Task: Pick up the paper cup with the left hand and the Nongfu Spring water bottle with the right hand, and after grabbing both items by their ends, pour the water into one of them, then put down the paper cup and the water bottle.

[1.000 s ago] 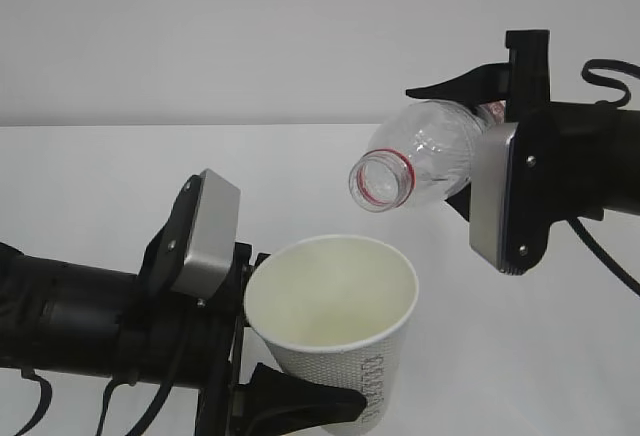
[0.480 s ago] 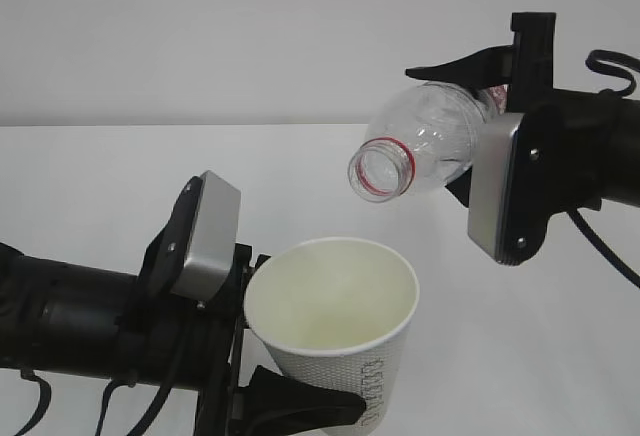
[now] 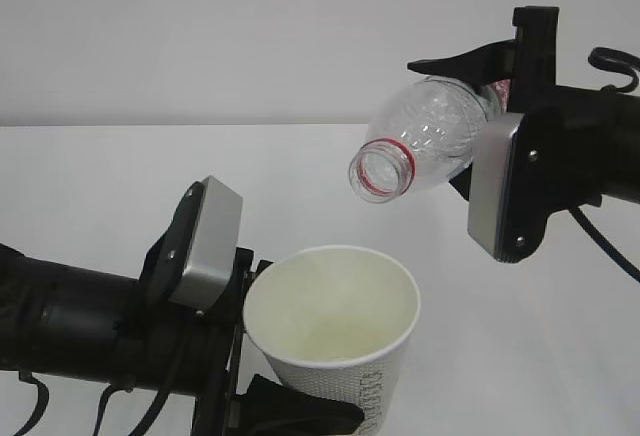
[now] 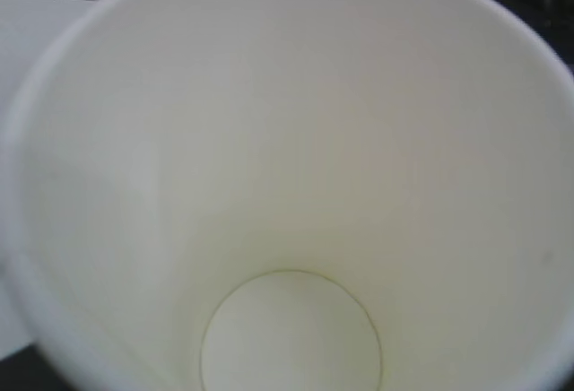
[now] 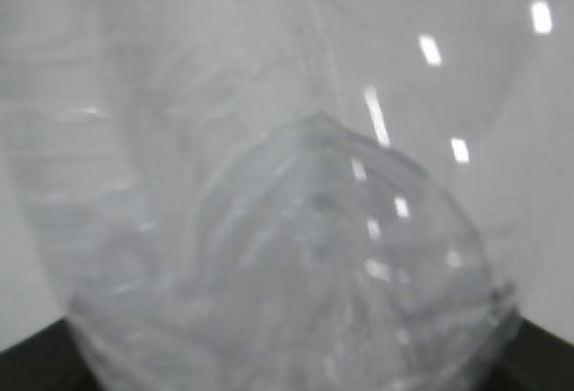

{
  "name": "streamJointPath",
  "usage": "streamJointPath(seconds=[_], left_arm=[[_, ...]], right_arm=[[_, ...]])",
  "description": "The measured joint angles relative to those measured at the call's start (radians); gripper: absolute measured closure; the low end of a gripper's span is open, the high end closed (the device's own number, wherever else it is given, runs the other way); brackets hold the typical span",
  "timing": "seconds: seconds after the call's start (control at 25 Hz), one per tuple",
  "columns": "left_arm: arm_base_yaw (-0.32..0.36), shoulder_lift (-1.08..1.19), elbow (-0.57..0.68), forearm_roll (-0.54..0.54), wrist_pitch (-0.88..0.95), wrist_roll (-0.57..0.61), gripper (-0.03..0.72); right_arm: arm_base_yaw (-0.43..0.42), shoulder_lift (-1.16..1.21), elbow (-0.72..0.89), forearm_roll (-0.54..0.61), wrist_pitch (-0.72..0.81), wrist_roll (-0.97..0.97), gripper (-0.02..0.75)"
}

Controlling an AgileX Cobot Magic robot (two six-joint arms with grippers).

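We grip cup (image 3: 335, 331) in left fingers (image 3: 295, 411), bottle (image 3: 420, 151) in right fingers (image 3: 455, 61); mouth tilted above rim, risks spilling beyond cup.

- The exterior view looks level across the desk (image 3: 90, 166) toward a plain wall, close to both arms.
- The left wrist view peers straight into the paper cup (image 4: 287, 185), which the exterior view shares.
- The right wrist view presses against the bottle (image 5: 287, 256).

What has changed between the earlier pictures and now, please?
The right hand has lifted the Nongfu Spring water bottle slightly, while the left hand has held the paper cup nearly still. Both grips stay unchanged; no stream is visible.
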Motion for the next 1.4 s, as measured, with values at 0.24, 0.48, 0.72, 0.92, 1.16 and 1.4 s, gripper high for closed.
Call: streamJointPath(seconds=[0.24,0.48,0.72,0.92,1.16,1.4], left_arm=[[0.000,0.000,0.000,0.006,0.000,0.000,0.160],[0.000,0.000,0.000,0.007,0.000,0.000,0.160],[0.000,0.000,0.000,0.007,0.000,0.000,0.160],[0.000,0.000,0.000,-0.029,0.003,0.000,0.160],[0.000,0.000,0.000,-0.040,0.025,0.005,0.160],[0.000,0.000,0.000,-0.049,0.025,0.006,0.160]], right_arm=[[0.000,0.000,0.000,0.003,-0.018,-0.016,0.217],[0.000,0.000,0.000,0.003,-0.020,-0.038,0.217],[0.000,0.000,0.000,0.015,-0.029,-0.089,0.217],[0.000,0.000,0.000,0.034,-0.033,-0.116,0.217],[0.000,0.000,0.000,0.053,-0.033,-0.140,0.217],[0.000,0.000,0.000,0.064,-0.033,-0.146,0.217]])
